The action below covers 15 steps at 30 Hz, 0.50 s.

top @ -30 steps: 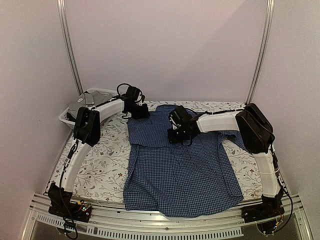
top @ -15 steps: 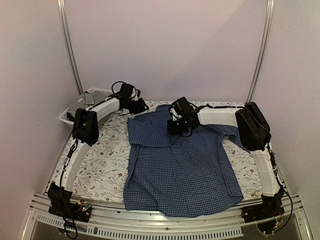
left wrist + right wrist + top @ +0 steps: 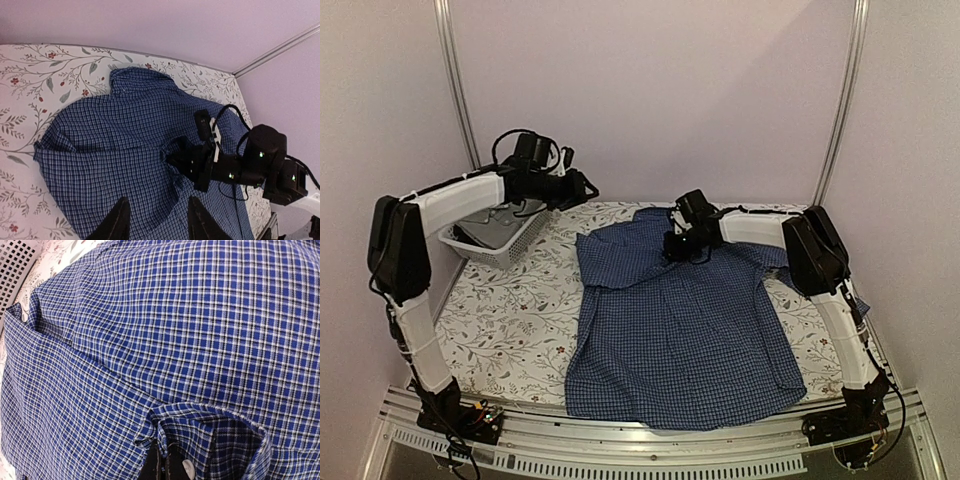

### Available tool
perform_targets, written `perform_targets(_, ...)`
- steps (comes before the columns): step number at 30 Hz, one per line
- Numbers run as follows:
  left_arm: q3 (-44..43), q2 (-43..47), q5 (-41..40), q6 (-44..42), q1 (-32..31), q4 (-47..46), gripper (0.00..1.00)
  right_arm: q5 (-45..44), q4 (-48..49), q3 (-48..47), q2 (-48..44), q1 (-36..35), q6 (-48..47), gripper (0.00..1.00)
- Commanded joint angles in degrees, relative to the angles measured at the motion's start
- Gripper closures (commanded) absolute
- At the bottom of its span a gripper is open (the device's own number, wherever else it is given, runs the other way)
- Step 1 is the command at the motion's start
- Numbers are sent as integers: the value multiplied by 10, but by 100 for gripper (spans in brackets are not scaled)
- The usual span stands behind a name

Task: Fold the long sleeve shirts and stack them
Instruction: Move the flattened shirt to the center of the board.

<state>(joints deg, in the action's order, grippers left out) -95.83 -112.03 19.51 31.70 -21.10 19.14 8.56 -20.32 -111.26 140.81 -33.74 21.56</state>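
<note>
Here's the table, a pale cloth printed with leafy sprigs and small red flowers, closed in by plain lilac-white walls, with two metal poles climbing the back corners and a slotted aluminium rail along the bottom of the overhead frame. At the left of that frame a white mesh basket sits on the table's far corner with the grey shirt bundled inside, and the left arm's forearm crosses right over it, hiding part of the rim. The left gripper hangs in the air at upper left, above the bare cloth between basket and collar; its own camera shows the two fingers parted with nothing between them, so it is open and empty, well apart from any cloth. The dark blue shirt lies spread flat across the centre, hem at the near edge, collar toward the back wall, one sleeve folded in on the left, the other trailing off to the right under the right arm. The right gripper is down on the upper chest just below the collar — fingers pressed together, pinching a small fold of the checked fabric beside a pale button.
</note>
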Motion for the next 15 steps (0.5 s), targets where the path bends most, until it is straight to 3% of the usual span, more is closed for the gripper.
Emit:
perform_targets(1, 171, 96, -43, 38, -40, -16, 61, 23, -8, -24, 35, 15, -2, 100)
perform_targets(8, 447, 309, -119, 129, -136, 10, 60, 75, -3, -57, 42, 26, 22, 100)
perform_targets(15, 607, 503, -186, 285, -306, 74, 59, 85, 7, -71, -28, 24, 21, 100)
